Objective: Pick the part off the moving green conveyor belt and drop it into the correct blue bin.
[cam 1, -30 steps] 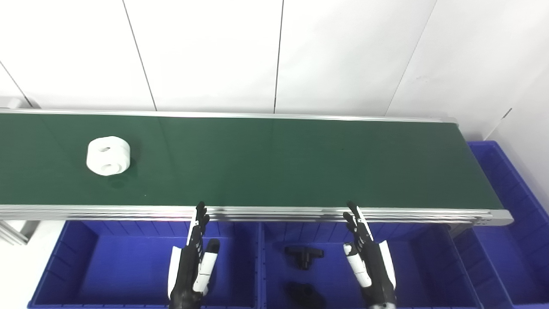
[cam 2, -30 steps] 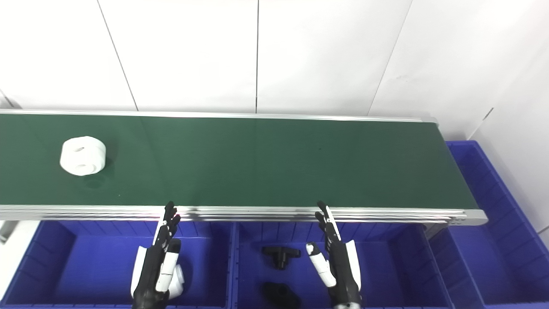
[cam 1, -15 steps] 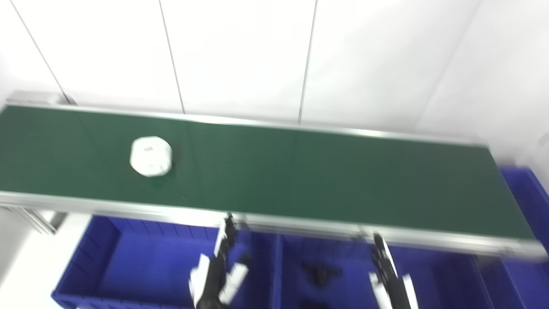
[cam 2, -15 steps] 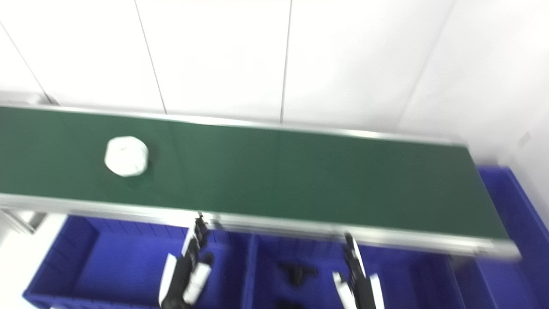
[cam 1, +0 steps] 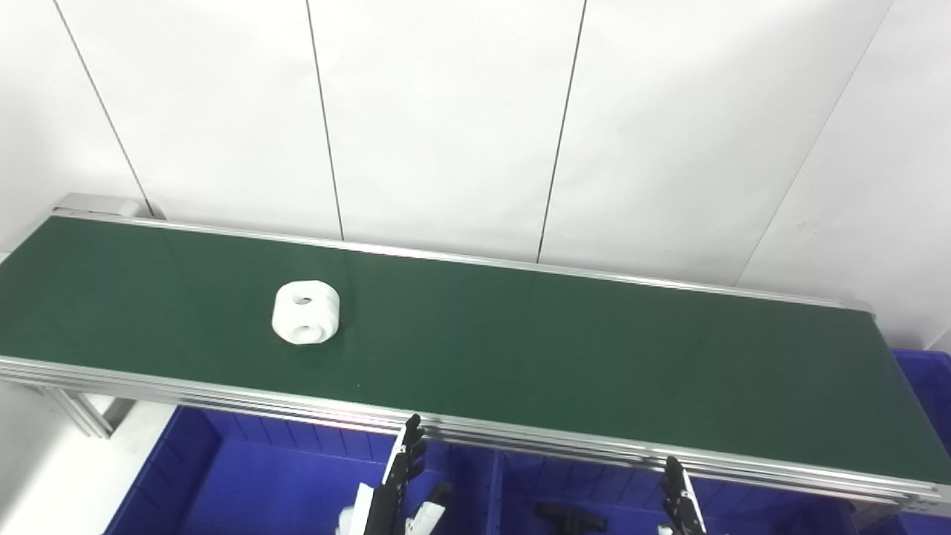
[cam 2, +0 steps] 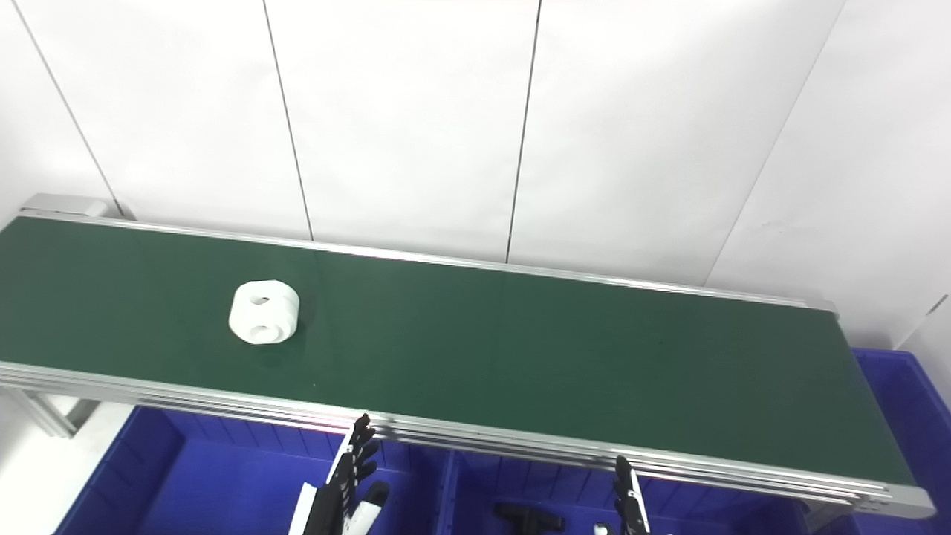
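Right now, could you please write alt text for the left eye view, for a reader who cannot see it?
A white rounded plastic part with two holes lies on the long green conveyor belt before a white panelled wall. Below the belt's near rail, blue plastic bins and both robot hands, left hand and right hand, empty, fingers raised.

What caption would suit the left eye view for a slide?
White part rides the green conveyor belt while the open left hand and right hand wait below, over blue bins.

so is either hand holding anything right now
Nothing is held: left hand and right hand are open below the belt; the white two-holed plastic part lies untouched.
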Motion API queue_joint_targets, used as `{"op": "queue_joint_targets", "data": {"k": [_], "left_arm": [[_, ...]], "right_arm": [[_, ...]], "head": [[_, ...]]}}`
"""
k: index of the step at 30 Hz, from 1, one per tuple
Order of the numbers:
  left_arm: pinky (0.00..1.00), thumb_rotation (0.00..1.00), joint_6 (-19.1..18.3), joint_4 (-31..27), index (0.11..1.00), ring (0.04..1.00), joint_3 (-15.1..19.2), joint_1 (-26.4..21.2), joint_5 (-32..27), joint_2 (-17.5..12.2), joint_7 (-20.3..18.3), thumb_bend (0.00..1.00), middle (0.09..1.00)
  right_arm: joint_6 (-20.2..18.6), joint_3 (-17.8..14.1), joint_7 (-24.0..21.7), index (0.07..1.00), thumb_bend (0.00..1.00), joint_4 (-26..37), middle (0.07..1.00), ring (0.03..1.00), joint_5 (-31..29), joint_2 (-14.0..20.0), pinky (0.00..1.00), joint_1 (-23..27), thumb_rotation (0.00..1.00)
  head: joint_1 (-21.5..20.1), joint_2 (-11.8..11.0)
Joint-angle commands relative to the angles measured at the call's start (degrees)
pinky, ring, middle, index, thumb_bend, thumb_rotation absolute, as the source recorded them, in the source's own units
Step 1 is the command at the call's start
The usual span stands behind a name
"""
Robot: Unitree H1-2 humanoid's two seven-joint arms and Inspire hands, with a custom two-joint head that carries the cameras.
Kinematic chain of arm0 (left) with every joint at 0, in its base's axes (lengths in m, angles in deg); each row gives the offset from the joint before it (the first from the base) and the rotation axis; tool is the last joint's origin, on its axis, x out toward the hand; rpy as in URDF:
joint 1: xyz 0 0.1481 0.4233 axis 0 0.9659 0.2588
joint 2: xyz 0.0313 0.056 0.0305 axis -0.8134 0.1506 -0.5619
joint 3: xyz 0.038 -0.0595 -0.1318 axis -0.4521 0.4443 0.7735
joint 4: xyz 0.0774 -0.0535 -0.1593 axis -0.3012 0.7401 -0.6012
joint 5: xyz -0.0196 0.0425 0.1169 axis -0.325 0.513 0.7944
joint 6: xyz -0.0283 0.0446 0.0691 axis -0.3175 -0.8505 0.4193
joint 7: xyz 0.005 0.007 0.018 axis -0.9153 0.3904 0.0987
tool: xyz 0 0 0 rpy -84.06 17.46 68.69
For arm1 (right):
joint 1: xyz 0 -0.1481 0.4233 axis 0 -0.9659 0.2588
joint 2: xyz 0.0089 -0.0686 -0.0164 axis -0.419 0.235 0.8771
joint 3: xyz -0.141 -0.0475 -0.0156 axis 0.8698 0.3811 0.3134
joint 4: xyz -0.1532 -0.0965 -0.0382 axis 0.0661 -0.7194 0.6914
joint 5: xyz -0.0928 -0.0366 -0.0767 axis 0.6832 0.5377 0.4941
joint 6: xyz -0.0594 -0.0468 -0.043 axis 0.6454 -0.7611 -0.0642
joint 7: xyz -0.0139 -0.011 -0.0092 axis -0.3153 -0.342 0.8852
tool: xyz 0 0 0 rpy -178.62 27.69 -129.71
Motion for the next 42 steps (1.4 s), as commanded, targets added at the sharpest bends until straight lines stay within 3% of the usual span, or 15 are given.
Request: {"op": "queue_joint_targets", "data": {"k": [1, 6, 8, 9, 10, 13, 17, 23, 30, 36, 42], "left_arm": [[0.88, 0.90, 2.35, -2.58, 0.971, 0.914, -0.84, -0.27, 1.11, 0.86, 0.75, 0.65, 0.956], [0.84, 0.82, 2.65, -10.88, 0.988, 0.915, -4.92, -0.49, 4.56, -4.40, 0.83, 0.74, 0.959], [0.77, 0.73, 2.65, -15.91, 0.969, 0.869, -5.22, -1.41, 6.35, -6.89, 0.25, 0.82, 0.910], [0.72, 0.64, 2.64, -18.28, 0.911, 0.812, -5.35, -2.28, 7.10, -8.29, 0.55, 0.84, 0.846], [0.69, 0.59, 2.53, -21.14, 0.844, 0.776, -4.27, -3.29, 8.71, -9.27, -0.09, 0.87, 0.801], [0.68, 0.58, -0.60, -28.30, 0.775, 0.761, -1.16, -6.32, 14.03, -12.40, -3.21, 0.89, 0.766], [0.69, 0.52, -6.96, -31.99, 0.763, 0.773, 2.36, -11.51, 16.52, -17.09, -8.66, 0.92, 0.783], [0.66, 0.44, -12.60, -27.61, 0.786, 0.751, 5.66, -22.61, 21.91, -24.37, -14.08, 0.94, 0.796], [0.66, 0.39, -11.83, -14.54, 0.783, 0.729, 4.79, -32.92, 24.98, -29.96, -13.48, 0.94, 0.779], [0.72, 0.40, -13.22, -2.48, 0.806, 0.766, 2.44, -39.60, 28.10, -31.63, -11.90, 0.94, 0.799], [0.74, 0.39, -14.41, 7.50, 0.794, 0.772, 0.10, -42.95, 28.94, -30.21, -8.50, 0.95, 0.792]], "right_arm": [[3.50, 0.02, -0.19, 1.000, 0.85, 1.11, 1.000, 0.998, -0.45, -0.04, 1.00, 0.84, 0.94], [3.43, 0.12, 0.27, 1.000, 0.85, 0.98, 1.000, 0.994, 0.16, -0.36, 1.00, 0.84, 0.94], [3.50, 0.35, 0.25, 1.000, 0.84, 0.96, 1.000, 0.992, 0.44, -0.40, 0.99, 0.94, 0.95], [3.44, 0.45, 0.05, 1.000, 0.83, 1.01, 1.000, 0.997, 0.35, -0.44, 0.99, 1.01, 0.95], [3.43, 0.57, 0.01, 1.000, 0.83, 1.08, 1.000, 0.998, 0.65, -0.44, 0.99, 1.03, 0.95], [3.38, 0.93, 0.29, 0.998, 0.83, 0.99, 1.000, 0.993, 1.54, -0.38, 0.98, 1.23, 0.96], [3.40, 1.42, 0.57, 0.989, 0.82, 1.02, 1.000, 0.987, 2.23, -0.52, 0.97, 1.44, 0.95], [3.46, 1.98, 0.74, 0.985, 0.80, 1.45, 1.000, 0.988, 2.45, -0.87, 0.97, 1.46, 0.93], [3.45, 2.46, 0.92, 0.982, 0.78, 1.91, 1.000, 0.992, 2.62, -0.97, 0.98, 1.45, 0.92], [3.45, 2.81, 1.09, 0.987, 0.79, 2.27, 1.000, 0.992, 2.90, -1.12, 0.98, 1.44, 0.93], [3.40, 3.05, 0.98, 0.987, 0.80, 2.51, 1.000, 0.992, 2.77, -1.11, 0.99, 1.31, 0.92]], "head": [[-0.01, 0.06], [-0.30, 0.19], [-0.43, 0.27], [-0.36, 0.32], [-0.36, 0.32], [-0.19, 0.34], [-0.46, 0.36], [-0.95, 0.70], [-1.38, 0.90], [-1.96, 1.22], [-2.62, 1.50]]}}
